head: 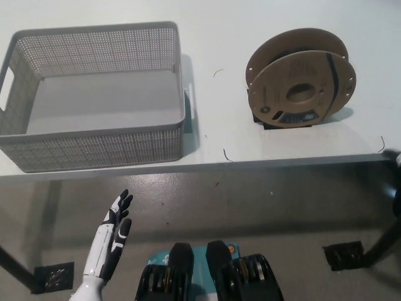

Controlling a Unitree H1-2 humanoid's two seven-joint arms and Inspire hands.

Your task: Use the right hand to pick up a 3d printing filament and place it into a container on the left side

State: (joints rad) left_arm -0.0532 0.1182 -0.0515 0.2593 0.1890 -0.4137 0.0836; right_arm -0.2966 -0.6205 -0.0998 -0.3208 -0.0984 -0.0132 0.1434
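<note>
Brown cardboard filament spool [301,88] untouched; our right hand's out of view, fingers unknown. White left hand [106,251] rests, fingers spread. Next: reach.

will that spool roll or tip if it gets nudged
Probably prone to roll: the spool stands on edge on round flanges, on the table. A dark piece at its base may chock it somewhat. The flanges look like stiff cardboard, so it should hold shape; wound filament suggests some weight.

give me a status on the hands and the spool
Left hand open, low below the table edge. Right hand out of view. Filament spool upright on the table, untouched. Basket at left, nothing between them.
</note>
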